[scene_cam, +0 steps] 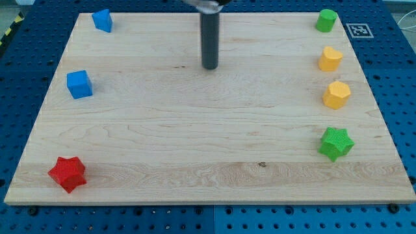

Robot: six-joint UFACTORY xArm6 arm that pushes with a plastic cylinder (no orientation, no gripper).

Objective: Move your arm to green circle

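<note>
Currently my tip (210, 67) is set down on the bare wood of the board (195, 143), upper centre, with the dark rod rising straight above it to the view's top edge. No block is touched by it; as a plain rod it has nothing to spread or press together, and nothing is pinched or carried.

From the tip, the green circle (326, 20) is found at about two o'clock, well apart, in the board's top right corner. Just past three o'clock a yellow block (330, 58) is seen near the right edge (its exact shape is hard to make out), and a second yellow block (337, 95), roughly hexagonal, lies below it at about four o'clock. The green star (336, 143) is placed further down the same side, near four to five o'clock.

On the other side, a blue block (102, 19) is seen at ten o'clock in the top left corner, a blue cube (79, 84) at about nine o'clock near the left edge, and the red star (67, 173) at eight o'clock in the bottom left corner.

No container is shown: all blocks rest directly on the board, which is laid on a blue perforated table (19, 78).
</note>
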